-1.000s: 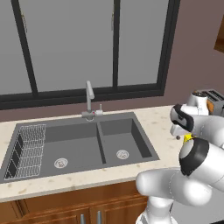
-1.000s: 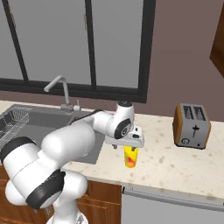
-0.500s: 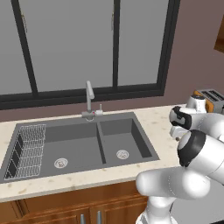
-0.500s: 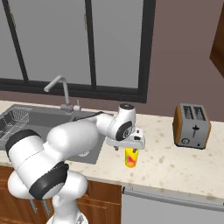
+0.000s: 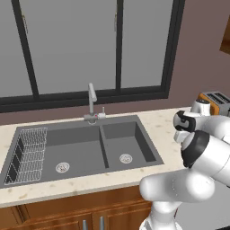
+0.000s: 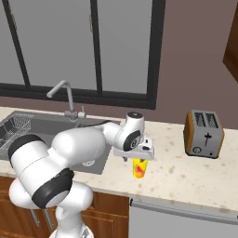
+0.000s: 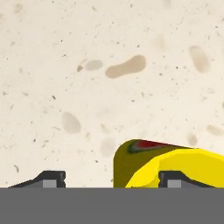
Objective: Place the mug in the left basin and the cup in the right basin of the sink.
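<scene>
The yellow cup (image 6: 138,168) with a reddish mark stands upright on the beige counter, right of the sink (image 5: 154,156). My gripper (image 6: 138,161) points down over it, open. In the hand view the cup (image 7: 175,158) sits off-centre between the fingers of my gripper (image 7: 109,178). The right fingertip (image 7: 175,178) overlaps it and the left fingertip (image 7: 46,178) stands well apart from it. The left basin (image 5: 76,150) with its wire rack (image 5: 29,152) and the right basin (image 5: 130,141) hold nothing. The mug is out of view.
A slim faucet (image 5: 92,101) rises behind the sink divider. A toaster (image 6: 203,134) stands on the counter to the right of the cup, near the wall. My own arm lies across the right end of the sink in the right base view.
My hand has sunk a little lower onto the cup, and the elbow has shifted. The cup has stayed in place.
</scene>
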